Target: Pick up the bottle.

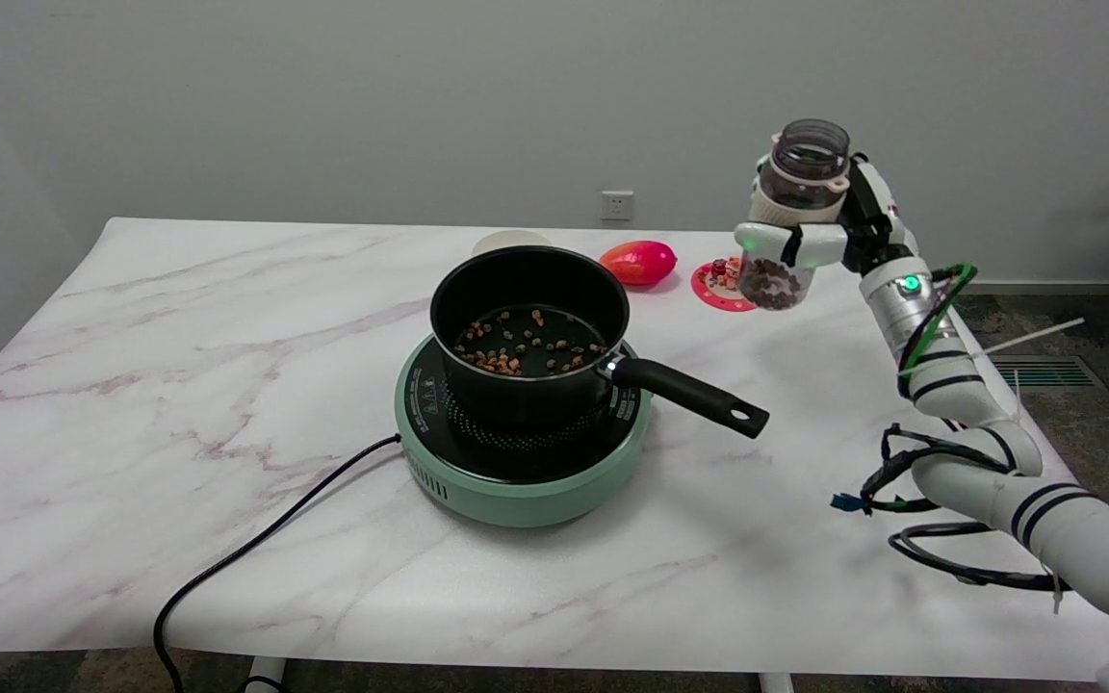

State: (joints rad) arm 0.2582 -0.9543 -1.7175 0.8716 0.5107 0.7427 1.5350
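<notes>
**Holding the bottle aloft**

Nearest, a green cooker (524,481) carries a black pot (529,332) scattered with brown bits. Farther right, the right hand (810,236) grips the bottle (795,217) clear above the surface (179,385), brown bits inside. Beyond lie a red fruit (639,262) and coaster (720,285).

We are seeing table (131,404) showing smooth marble-look top, faint sheen. Pot (528,332) looking matt black inside, handle (699,397) matt black plastic. Cooker (516,481) wearing glossy green plastic shell. Bottle (795,207) appearing clear plastic, glossy. Right hand (810,226) showing smooth white and black plastic. Cord (256,549) looking matt black rubber.
</notes>
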